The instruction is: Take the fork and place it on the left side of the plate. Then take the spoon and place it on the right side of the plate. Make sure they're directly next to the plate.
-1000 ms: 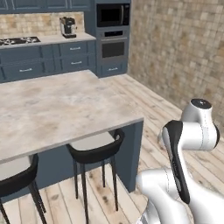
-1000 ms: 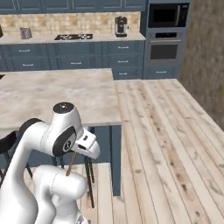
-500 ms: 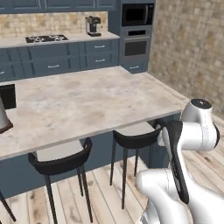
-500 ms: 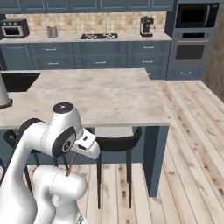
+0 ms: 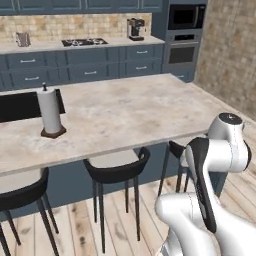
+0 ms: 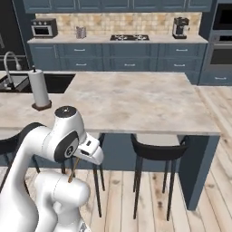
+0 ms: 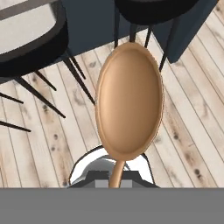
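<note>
My claw is clamped on the thin handle of the spoon, whose round wooden bowl juts out over the plank floor just beside the black stools tucked under the worktop, with the paper towel roll standing on that worktop.

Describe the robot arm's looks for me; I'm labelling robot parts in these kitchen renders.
The arm is glossy white, built of rounded tubular links with dark bands at the joints. A round white cap with a small dark centre tops the upper joint. The hand is a boxy white block with a small dark patch on its side. No cables or markings show.
</note>
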{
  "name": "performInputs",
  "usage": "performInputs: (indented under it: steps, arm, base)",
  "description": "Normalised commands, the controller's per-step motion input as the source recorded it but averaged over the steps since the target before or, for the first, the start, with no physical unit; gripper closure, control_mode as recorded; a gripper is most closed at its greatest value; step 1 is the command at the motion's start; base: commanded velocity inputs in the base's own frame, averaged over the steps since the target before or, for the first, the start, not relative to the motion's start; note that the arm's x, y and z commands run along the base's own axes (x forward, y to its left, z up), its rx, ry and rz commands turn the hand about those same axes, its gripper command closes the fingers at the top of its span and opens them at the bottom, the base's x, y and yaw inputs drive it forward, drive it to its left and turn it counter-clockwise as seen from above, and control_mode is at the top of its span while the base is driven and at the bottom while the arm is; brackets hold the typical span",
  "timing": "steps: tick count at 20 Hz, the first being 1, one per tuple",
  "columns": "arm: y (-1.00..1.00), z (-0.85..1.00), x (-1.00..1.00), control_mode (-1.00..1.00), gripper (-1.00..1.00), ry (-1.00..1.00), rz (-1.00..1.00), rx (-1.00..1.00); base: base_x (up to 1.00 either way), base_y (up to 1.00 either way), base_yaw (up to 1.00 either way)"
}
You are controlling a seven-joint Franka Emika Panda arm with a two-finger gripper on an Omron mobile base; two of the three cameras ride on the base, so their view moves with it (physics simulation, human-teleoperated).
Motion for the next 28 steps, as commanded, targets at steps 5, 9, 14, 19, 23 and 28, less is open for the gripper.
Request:
performInputs:
  steps: [5, 9, 14, 19, 23, 28]
  arm:
    - [0.0, 0.0, 0.0, 1.0, 1.0, 0.0, 0.0, 0.0]
    - [0.0, 0.0, 0.0, 1.0, 1.0, 0.0, 0.0, 0.0]
    - [0.0, 0.0, 0.0, 1.0, 1.0, 0.0, 0.0, 0.0]
    - [0.0, 0.0, 0.0, 1.0, 1.0, 0.0, 0.0, 0.0]
    - [0.0, 0.0, 0.0, 1.0, 1.0, 0.0, 0.0, 0.0]
    - [0.0, 0.0, 0.0, 1.0, 1.0, 0.0, 0.0, 0.0]
  base:
    - [0.0, 0.81, 0.18]
    - [0.0, 0.88, 0.12]
    - [0.0, 0.86, 0.06]
    - [0.0, 0.83, 0.05]
    - [0.0, 0.76, 0.05]
    - [0.08, 0.6, 0.06]
